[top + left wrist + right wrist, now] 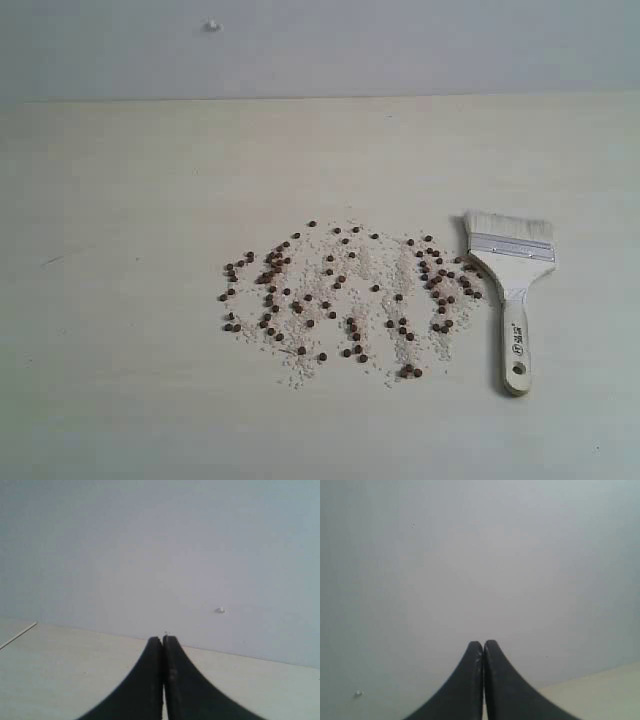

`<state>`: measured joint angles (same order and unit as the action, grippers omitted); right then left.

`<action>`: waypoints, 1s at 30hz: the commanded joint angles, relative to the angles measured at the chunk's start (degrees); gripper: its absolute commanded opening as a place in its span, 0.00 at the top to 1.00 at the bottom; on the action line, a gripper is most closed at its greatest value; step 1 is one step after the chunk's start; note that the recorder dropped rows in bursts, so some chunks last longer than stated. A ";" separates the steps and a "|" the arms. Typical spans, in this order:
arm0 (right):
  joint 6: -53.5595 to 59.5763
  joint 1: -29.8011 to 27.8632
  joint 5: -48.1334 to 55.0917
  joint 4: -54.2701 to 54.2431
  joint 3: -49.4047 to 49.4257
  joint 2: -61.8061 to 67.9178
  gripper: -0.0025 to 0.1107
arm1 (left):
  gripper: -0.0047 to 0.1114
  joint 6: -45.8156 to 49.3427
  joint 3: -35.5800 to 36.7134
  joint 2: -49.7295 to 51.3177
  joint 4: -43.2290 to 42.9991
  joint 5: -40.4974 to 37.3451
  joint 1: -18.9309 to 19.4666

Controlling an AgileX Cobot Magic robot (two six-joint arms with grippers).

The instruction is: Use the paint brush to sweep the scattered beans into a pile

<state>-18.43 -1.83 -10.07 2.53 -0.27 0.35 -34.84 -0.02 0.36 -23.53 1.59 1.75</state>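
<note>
Small reddish-brown beans [345, 295], mixed with white grains, lie scattered in a broad patch at the middle of the pale table [120, 200]. No pile shows. The paint brush [511, 290] lies flat just right of the patch, whitish bristles toward the wall, cream handle with a hole toward the near edge. Neither arm shows in the exterior view. My left gripper [163, 639] is shut with nothing in it, facing the wall over the table top. My right gripper [483, 643] is shut and empty too, pointing at the wall.
A grey wall [400, 45] rises behind the table and carries a small white speck [213, 25]. The same speck [220, 610] shows in the left wrist view. Bare table top lies left of the beans and in front of them.
</note>
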 commanded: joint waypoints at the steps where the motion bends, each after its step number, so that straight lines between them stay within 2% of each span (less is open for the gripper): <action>1: -0.31 0.06 -1.10 -0.77 0.27 -0.35 0.98 | 0.96 0.18 0.02 -0.36 0.11 0.31 0.24; 17: -0.62 0.06 -0.89 -0.77 0.27 -0.35 0.98 | 0.96 0.18 0.02 -0.36 0.11 0.31 0.24; 23: -10.42 0.06 -0.89 -0.77 0.27 -0.35 0.98 | 0.96 0.18 0.02 -0.36 0.11 0.31 0.24; 30: -10.44 0.06 -7.93 -1.13 0.27 -0.35 0.98 | 0.96 0.18 0.02 -0.36 0.11 0.31 0.24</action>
<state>-28.70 -1.83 -14.04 1.79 -0.27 0.35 -34.84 -0.02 0.36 -23.53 1.59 1.75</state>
